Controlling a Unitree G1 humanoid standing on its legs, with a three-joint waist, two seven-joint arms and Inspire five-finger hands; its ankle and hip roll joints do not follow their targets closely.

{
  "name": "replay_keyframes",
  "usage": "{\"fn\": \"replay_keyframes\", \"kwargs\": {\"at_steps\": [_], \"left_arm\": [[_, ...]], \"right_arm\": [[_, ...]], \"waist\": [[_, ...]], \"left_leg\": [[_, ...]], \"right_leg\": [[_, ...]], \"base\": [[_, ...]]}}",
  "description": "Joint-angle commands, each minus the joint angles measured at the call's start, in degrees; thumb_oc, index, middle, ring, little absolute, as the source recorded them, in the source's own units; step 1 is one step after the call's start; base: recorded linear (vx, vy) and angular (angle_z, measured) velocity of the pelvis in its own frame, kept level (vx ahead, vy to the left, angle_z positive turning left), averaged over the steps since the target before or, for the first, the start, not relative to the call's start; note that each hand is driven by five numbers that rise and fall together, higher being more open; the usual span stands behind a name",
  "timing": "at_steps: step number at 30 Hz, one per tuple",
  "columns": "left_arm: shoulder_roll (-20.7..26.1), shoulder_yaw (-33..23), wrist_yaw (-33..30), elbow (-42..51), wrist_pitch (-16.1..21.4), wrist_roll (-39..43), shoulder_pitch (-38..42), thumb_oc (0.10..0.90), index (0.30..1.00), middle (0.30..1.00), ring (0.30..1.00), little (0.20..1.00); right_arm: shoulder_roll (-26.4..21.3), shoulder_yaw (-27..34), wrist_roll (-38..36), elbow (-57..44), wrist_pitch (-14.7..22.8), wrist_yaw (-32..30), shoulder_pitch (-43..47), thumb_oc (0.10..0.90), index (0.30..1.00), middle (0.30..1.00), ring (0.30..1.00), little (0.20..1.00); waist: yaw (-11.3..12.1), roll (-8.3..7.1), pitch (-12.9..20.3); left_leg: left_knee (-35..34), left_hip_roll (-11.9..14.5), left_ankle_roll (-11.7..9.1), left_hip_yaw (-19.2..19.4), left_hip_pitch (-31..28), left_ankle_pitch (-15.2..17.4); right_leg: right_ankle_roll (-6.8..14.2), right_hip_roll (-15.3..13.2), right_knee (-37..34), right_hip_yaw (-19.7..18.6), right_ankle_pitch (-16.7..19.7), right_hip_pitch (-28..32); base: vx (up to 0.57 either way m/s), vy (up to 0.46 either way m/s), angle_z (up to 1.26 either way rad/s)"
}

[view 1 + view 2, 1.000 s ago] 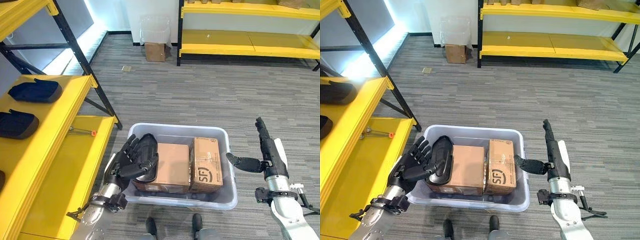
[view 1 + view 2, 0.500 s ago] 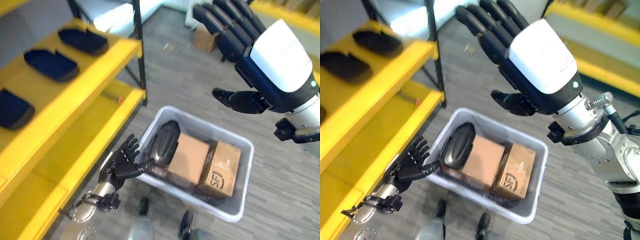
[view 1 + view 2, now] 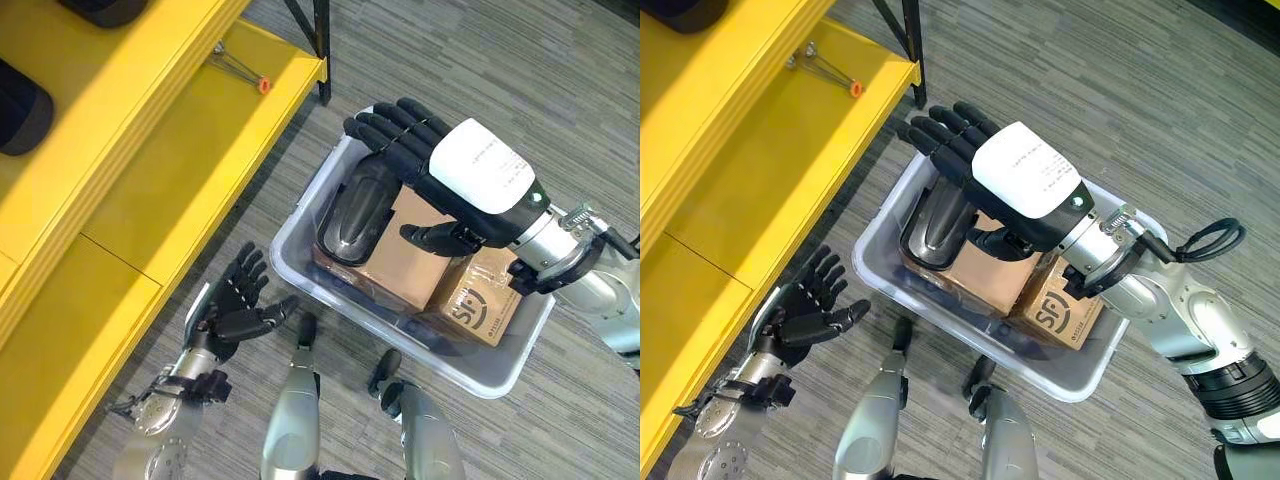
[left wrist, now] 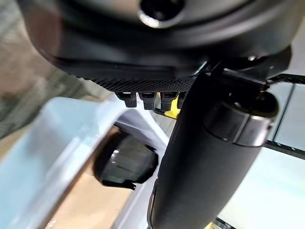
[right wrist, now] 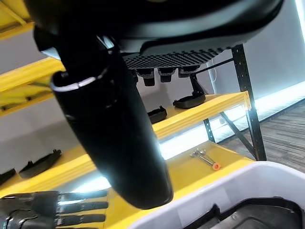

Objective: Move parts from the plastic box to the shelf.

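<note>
A glossy black part (image 3: pixel 355 205) lies at the left end of the clear plastic box (image 3: pixel 292 262), leaning on a cardboard carton. My right hand (image 3: pixel 470 180), with a white cover on its back, hovers over that part; its fingers are straight and spread and its thumb is held apart over the carton. My left hand (image 3: pixel 235 310) stands open on the floor side of the box, a short way from its left wall and holding nothing. The left wrist view shows the black part (image 4: pixel 126 162) past the box wall. The yellow shelf (image 3: pixel 150 170) runs along the left.
Two cardboard cartons (image 3: pixel 410 265) (image 3: pixel 485 300) take up the middle and right of the box. Black parts (image 3: pixel 20 105) rest on the upper shelf board. A small tool with an orange tip (image 3: pixel 262 85) lies on the lower board, near a black shelf post (image 3: pixel 320 45).
The camera has tilted down. My left hand moved away from the black part and drew back out of the box. My right hand came across from the right to above the part.
</note>
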State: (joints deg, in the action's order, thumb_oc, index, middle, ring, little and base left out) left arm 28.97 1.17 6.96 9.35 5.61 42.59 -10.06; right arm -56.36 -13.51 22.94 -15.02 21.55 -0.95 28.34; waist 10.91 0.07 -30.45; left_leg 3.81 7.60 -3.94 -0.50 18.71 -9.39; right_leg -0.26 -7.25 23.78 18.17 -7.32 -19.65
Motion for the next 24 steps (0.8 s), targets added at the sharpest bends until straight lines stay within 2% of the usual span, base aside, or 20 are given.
{"fn": "replay_keyframes", "kwargs": {"at_steps": [1, 4, 9, 13, 17, 19, 21, 24], "left_arm": [[1.03, 0.49, 1.74, 5.31, 6.02, 2.35, -1.02, 0.900, 1.000, 1.000, 1.000, 1.000], [1.54, -0.08, 3.22, 4.87, 6.11, 6.33, -0.13, 0.900, 1.000, 1.000, 1.000, 1.000], [1.91, -0.48, 2.81, 5.14, 6.17, 5.65, -0.40, 0.900, 1.000, 1.000, 1.000, 1.000], [2.16, -0.30, 2.93, 4.48, 6.34, 5.92, 0.01, 0.900, 1.000, 1.000, 1.000, 1.000], [2.13, 0.03, 5.29, 4.77, 6.43, 9.83, 0.65, 0.900, 1.000, 1.000, 1.000, 1.000], [2.18, 0.49, 4.49, 5.12, 6.35, 8.58, 0.92, 0.900, 1.000, 1.000, 1.000, 1.000], [2.37, 0.59, 4.06, 5.13, 6.52, 8.89, 1.00, 0.900, 1.000, 1.000, 1.000, 1.000], [2.45, 0.71, 4.88, 4.51, 6.46, 9.72, 1.53, 0.900, 1.000, 1.000, 1.000, 1.000]], "right_arm": [[-1.85, -1.62, 0.67, -3.39, 2.30, -4.09, 8.66, 0.900, 1.000, 1.000, 1.000, 1.000], [-1.79, -3.33, 2.73, -2.92, 1.49, -3.90, 10.11, 0.900, 1.000, 1.000, 1.000, 1.000], [-2.05, -2.10, 5.16, -4.51, 0.86, -4.76, 8.43, 0.900, 1.000, 1.000, 1.000, 1.000], [-2.48, -2.26, 4.63, -4.45, 0.75, -5.43, 8.42, 0.900, 1.000, 1.000, 1.000, 1.000], [-2.18, -2.51, 3.84, -5.50, 1.00, -5.42, 8.78, 0.900, 1.000, 1.000, 1.000, 1.000], [-1.59, -3.03, 3.12, -6.58, -0.49, -4.89, 9.04, 0.900, 1.000, 1.000, 1.000, 1.000], [-1.53, -3.67, 2.37, -6.38, -0.29, -5.95, 9.50, 0.900, 1.000, 1.000, 1.000, 1.000], [-0.67, -3.28, 4.19, -6.52, 0.28, -5.68, 9.32, 0.900, 1.000, 1.000, 1.000, 1.000]], "waist": [[-1.15, 2.97, 1.85], [-1.20, 2.71, 0.66], [-1.44, 2.03, 0.65], [-1.59, 1.70, 0.65], [-1.88, 1.47, 0.65], [-1.94, 1.38, 0.65], [-1.91, 1.35, 0.65], [-2.02, 1.26, 0.65]], "left_leg": [[-4.25, 4.95, -2.34, -1.67, -0.82, -2.86], [-3.70, 4.87, -2.22, -1.80, 2.17, -3.28], [-3.16, 5.59, -1.97, -1.89, 6.14, -3.60], [-2.74, 5.74, -1.91, -1.97, 7.83, -3.68], [-2.24, 5.96, -1.88, -2.00, 10.28, -3.86], [-1.97, 6.08, -1.86, -2.06, 11.96, -4.06], [-1.66, 6.15, -1.78, -2.15, 13.12, -4.05], [-0.79, 5.78, -1.62, -2.34, 15.07, -4.00]], "right_leg": [[-0.20, 4.37, 6.10, -2.53, -5.38, 1.35], [-0.43, 4.16, 9.82, -3.22, -6.83, -2.28], [-0.56, 4.57, 13.33, -3.91, -7.68, -7.05], [-0.62, 4.70, 14.55, -4.15, -7.86, -9.08], [-0.64, 4.65, 15.89, -4.40, -7.85, -12.00], [-0.69, 4.76, 16.87, -4.61, -7.80, -14.03], [-0.73, 4.63, 17.85, -4.63, -7.98, -15.48], [-0.74, 4.37, 19.14, -4.48, -8.01, -17.59]], "base": [[-0.07, -0.057, 0.04], [-0.08, -0.081, 0.15], [-0.04, -0.070, 0.01], [-0.03, -0.050, -0.05], [-0.03, -0.035, -0.07], [-0.03, -0.047, -0.06], [-0.01, -0.014, -0.02], [-0.01, -0.018, 0.03]]}}
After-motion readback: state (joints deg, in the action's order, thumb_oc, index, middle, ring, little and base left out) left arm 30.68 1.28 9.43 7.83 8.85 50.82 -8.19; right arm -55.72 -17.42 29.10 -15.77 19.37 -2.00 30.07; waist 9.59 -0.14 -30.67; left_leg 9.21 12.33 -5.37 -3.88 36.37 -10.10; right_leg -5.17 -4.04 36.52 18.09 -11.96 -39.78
